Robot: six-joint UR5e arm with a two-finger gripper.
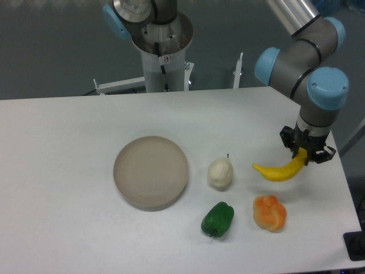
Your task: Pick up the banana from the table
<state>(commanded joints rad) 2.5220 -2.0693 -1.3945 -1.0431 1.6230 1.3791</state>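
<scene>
The yellow banana (278, 171) hangs at the right side of the white table (68, 154), its left tip pointing toward the whitish fruit. My gripper (304, 153) points down from the grey and blue arm and is shut on the banana's right end. The banana appears lifted slightly off the tabletop, with a faint shadow below it. The fingertips are partly hidden behind the banana's end.
A round beige plate (151, 170) lies mid-table. A whitish pear-shaped fruit (220, 173) sits just left of the banana. A green pepper (218, 219) and an orange pepper (270, 213) lie near the front edge. The table's right edge runs close to my gripper.
</scene>
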